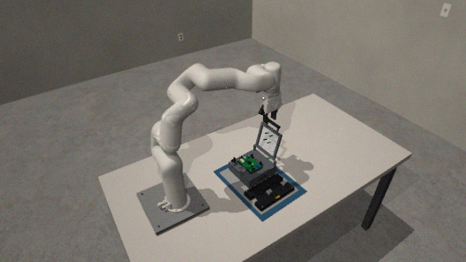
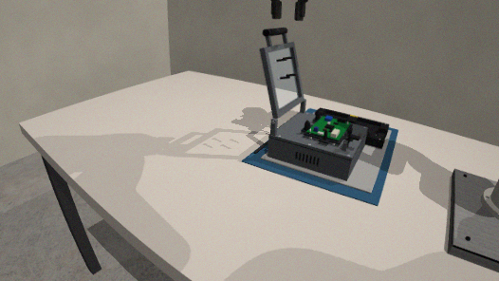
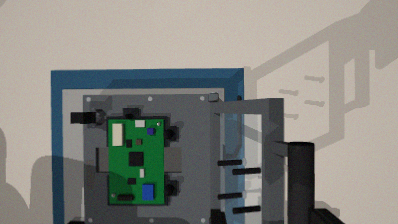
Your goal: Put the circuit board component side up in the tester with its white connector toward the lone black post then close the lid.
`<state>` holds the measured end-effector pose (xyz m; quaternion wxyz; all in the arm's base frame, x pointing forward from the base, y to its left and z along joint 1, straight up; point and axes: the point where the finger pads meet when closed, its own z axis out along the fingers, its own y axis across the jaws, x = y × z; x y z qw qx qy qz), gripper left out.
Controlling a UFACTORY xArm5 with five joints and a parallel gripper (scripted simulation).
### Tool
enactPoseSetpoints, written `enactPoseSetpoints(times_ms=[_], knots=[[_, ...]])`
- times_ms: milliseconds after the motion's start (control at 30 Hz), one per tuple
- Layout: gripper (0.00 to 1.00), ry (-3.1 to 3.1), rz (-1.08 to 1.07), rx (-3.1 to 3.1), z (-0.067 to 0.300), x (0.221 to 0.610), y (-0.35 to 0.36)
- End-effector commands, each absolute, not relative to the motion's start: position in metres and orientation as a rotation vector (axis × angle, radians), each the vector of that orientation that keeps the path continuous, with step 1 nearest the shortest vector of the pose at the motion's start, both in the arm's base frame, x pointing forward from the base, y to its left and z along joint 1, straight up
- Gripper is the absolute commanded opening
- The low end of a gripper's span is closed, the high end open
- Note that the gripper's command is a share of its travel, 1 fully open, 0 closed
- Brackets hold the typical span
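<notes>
The green circuit board lies flat in the grey tester, component side up. Its white connector is at the board end nearest the single black post. Light dots show at two opposite board corners; whether pins pass through is hard to tell. The lid stands open, nearly upright, with its black handle on top. My gripper is partly open and empty, just above the handle.
The black tray sits beside the tester, without the board. Both stand on a blue-bordered mat. Dark pegs stick out from the lid's clear pane. A black part projects from the tester's side opposite the lid.
</notes>
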<state>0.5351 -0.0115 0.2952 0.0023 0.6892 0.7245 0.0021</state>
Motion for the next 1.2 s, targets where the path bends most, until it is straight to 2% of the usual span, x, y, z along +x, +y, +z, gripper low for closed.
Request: enactPoseSetpoints(times_ms=[0,1167], knots=[[0.52,2.274,0.004,2.163,0.2978,0.554,-0.0107],[0.52,2.274,0.004,2.163,0.2969,0.5625,-0.0103]])
